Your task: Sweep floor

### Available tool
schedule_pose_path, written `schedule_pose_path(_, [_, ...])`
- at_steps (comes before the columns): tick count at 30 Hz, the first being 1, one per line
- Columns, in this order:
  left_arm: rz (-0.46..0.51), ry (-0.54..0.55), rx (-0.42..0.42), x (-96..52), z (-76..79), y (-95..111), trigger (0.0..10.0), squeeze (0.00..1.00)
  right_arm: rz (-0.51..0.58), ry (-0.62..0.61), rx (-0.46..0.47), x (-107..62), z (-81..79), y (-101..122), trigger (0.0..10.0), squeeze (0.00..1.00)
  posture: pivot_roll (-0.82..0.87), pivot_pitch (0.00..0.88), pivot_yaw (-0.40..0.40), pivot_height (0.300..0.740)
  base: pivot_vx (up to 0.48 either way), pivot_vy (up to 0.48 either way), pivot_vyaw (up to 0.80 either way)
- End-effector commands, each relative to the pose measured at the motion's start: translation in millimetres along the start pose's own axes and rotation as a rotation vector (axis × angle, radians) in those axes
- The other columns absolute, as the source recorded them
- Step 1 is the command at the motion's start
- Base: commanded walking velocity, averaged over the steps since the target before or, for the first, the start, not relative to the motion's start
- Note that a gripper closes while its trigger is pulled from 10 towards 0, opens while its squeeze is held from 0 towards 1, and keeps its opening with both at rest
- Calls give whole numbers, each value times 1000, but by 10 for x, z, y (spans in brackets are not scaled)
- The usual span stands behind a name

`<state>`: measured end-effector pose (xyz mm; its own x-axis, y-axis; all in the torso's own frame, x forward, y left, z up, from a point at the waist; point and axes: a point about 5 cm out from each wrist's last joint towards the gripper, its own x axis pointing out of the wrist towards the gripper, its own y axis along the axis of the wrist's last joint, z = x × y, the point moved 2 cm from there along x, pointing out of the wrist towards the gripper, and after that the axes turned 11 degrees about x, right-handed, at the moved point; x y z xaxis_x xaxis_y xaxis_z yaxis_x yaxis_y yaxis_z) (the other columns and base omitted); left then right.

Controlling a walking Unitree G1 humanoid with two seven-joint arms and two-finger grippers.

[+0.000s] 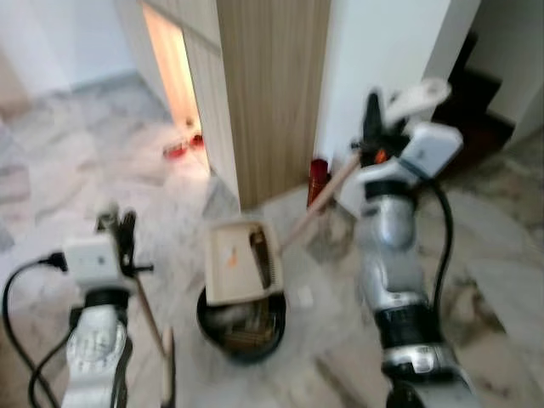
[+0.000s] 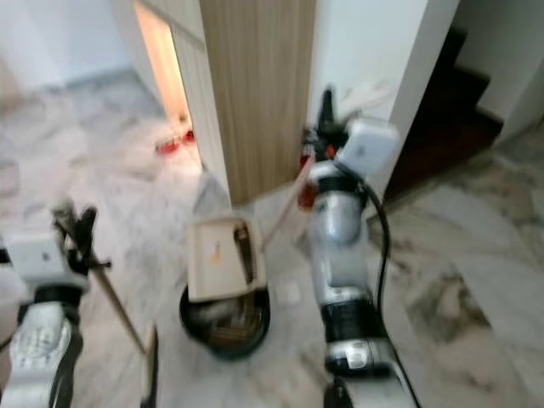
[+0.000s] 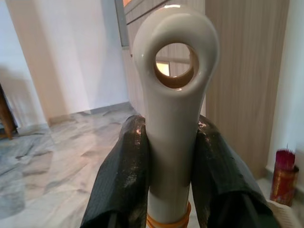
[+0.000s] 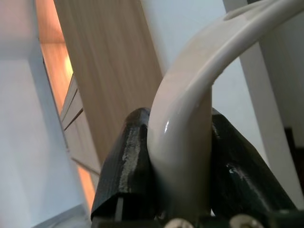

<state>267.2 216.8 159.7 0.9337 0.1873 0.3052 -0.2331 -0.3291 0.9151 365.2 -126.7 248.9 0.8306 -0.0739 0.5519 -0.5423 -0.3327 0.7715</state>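
Left eye view: my right gripper (image 1: 372, 115) is clenched on the dustpan handle (image 1: 319, 202), which slants down-left to the dustpan (image 1: 242, 259) at centre. Left gripper (image 1: 119, 228) grips the broom (image 1: 151, 327), its stick slanting near-right toward the pan.

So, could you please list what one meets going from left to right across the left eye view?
Left tool on the broom handle → beige dustpan over the black bin → red cylinder by the wall → right tool on the dustpan's handle.
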Motion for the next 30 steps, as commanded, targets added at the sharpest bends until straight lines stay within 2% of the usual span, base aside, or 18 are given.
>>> schedule_pose_path(1, [62,31,26,31,-89,135,10000,0,83,51,45,72,-192,163,10000,0,178,0,30,740,364,0,0])
schedule_pose_path(4, [63,30,25,32,-87,134,10000,0,78,58,56,62,-208,159,10000,0,178,0,30,740,316,0,0])
schedule_pose_path(15, [64,27,10,35,-42,129,10000,0,103,117,50,5,-302,215,10000,0,166,0,22,740,0,0,0])
schedule_pose_path(19, [65,31,8,34,-43,127,10000,0,118,202,27,-50,-445,245,10000,0,165,0,16,740,0,0,0])
schedule_pose_path(21, [66,35,6,38,-38,129,10000,0,106,232,55,-126,-529,237,10000,0,165,0,13,740,0,0,0])
schedule_pose_path(24, [68,38,3,37,-37,129,10000,0,101,287,44,-225,-627,223,10000,0,165,0,13,740,0,0,0])
schedule_pose_path(28, [68,37,-1,40,-25,128,10000,0,90,307,44,-288,-663,211,10000,0,156,0,13,740,0,0,0])
schedule_pose_path(30, [69,35,-3,40,-21,127,10000,0,107,349,0,-317,-701,236,10000,0,156,0,13,740,0,0,0])
